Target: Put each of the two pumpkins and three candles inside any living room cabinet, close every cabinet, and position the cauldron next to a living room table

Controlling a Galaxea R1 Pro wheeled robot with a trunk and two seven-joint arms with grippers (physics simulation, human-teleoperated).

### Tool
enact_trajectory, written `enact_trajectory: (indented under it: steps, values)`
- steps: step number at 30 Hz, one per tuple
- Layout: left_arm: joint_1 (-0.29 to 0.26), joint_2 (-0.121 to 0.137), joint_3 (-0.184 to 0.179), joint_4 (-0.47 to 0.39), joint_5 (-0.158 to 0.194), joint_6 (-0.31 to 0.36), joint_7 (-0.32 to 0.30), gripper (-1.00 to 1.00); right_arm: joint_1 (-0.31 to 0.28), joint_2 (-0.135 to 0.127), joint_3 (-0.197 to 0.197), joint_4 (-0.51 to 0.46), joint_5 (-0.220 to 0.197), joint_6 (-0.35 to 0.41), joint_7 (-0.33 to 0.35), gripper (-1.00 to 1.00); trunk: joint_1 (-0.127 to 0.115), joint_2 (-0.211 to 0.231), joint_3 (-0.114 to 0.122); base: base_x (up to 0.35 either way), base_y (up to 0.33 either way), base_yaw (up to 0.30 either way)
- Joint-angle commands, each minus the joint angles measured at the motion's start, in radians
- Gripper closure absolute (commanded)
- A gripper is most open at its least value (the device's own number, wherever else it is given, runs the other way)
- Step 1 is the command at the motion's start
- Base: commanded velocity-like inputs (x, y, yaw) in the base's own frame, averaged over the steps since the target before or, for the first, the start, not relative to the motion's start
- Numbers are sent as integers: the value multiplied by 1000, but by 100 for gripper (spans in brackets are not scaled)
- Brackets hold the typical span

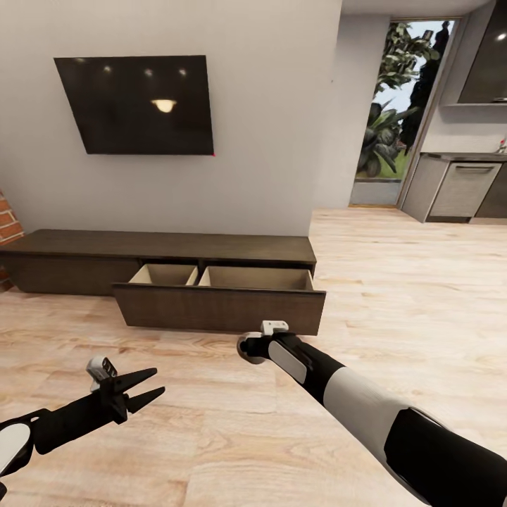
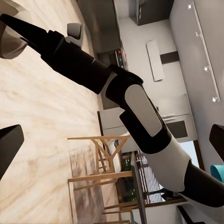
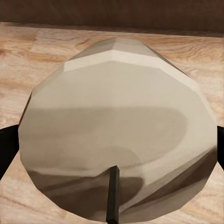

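The right gripper (image 1: 248,348) is clamped on a beige candle (image 3: 116,135) just before the dark-brown cabinet's (image 1: 169,248) open drawer (image 1: 220,296); the left gripper (image 1: 144,389) hangs with fingers apart.

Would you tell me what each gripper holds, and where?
The right gripper clamps a candle by its sides; the left gripper is open, empty.

Plank floor (image 1: 394,282), light wood. White wall (image 1: 267,105) carries a black TV (image 1: 137,104) reflecting ceiling lights. Red brick (image 1: 7,225) at the far left. A glazed door (image 1: 398,113) shows greenery. Beside it, grey kitchen units (image 1: 465,189). Left wrist view: wooden chairs (image 2: 105,172).
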Motion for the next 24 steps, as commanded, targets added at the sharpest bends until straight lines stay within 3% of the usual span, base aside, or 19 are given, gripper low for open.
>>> enact_trajectory:
  steps: [1,15,24]
  values:
    - [-1,1,-1,0,-1,2,-4,-100,-1,-1,6,-3,-9,0,-7,100,0,0,-1,0,0,4]
    - [0,1,1,2,-1,2,-6,-100,-1,0,7,-5,-9,-1,-9,100,0,0,-1,15,144,6]
    - [0,1,0,1,-1,2,-5,-100,-1,-1,7,-4,-9,-1,-9,100,0,0,-1,28,134,215]
